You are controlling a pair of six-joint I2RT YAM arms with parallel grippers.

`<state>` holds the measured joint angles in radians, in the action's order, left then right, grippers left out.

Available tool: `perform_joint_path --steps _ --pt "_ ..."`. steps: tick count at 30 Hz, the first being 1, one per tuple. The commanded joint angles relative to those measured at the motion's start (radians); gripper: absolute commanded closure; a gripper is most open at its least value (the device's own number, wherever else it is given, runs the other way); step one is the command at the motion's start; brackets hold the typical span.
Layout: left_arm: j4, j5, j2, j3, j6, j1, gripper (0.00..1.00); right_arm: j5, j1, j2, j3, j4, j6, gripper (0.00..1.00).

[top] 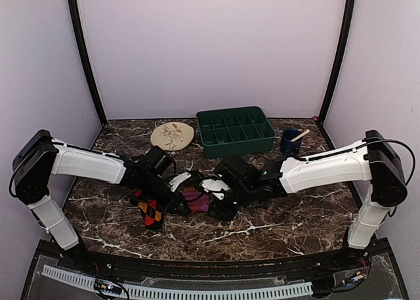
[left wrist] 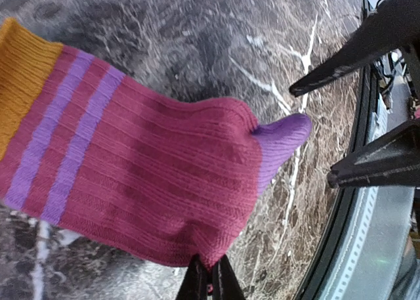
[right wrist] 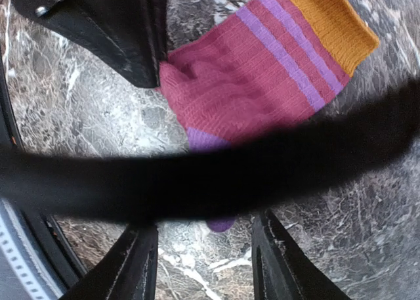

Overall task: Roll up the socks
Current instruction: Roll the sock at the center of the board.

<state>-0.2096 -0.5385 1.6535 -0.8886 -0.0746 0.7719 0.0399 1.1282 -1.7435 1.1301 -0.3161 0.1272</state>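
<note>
The magenta sock point(left wrist: 144, 175) lies partly bunched up on the marble table, with its orange-yellow cuff point(left wrist: 20, 83) at one end and its purple toe point(left wrist: 282, 139) at the other. My left gripper point(left wrist: 210, 277) is shut, pinching the sock's edge near the heel. My right gripper point(right wrist: 202, 231) stands open just above the table at the purple toe tip point(right wrist: 220, 224), with nothing between its fingers. A black cable blurs across that view. From above, both grippers meet over the magenta sock point(top: 195, 198). The black argyle sock point(top: 151, 211) lies just left of it, under the left arm.
A green divided tray point(top: 236, 130) stands at the back centre. A beige floral plate point(top: 172, 135) is left of it, and a blue cup point(top: 291, 141) with a wooden stick is right of it. The table's front rail point(left wrist: 367, 201) runs close to the sock's toe.
</note>
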Motion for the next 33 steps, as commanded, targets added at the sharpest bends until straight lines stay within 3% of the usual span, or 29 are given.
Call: perform_joint_path --steps 1,16,33 --pt "-0.085 -0.139 0.026 -0.03 0.035 -0.018 1.0 -0.15 0.049 0.019 -0.034 0.079 -0.104 0.55" --pt "-0.151 -0.299 0.09 -0.055 0.077 -0.101 1.0 -0.144 0.057 0.048 -0.131 0.295 -0.265 0.53" --pt "-0.211 -0.381 0.182 -0.098 0.134 -0.148 1.0 -0.011 0.058 -0.063 0.007 0.201 -0.374 0.52"
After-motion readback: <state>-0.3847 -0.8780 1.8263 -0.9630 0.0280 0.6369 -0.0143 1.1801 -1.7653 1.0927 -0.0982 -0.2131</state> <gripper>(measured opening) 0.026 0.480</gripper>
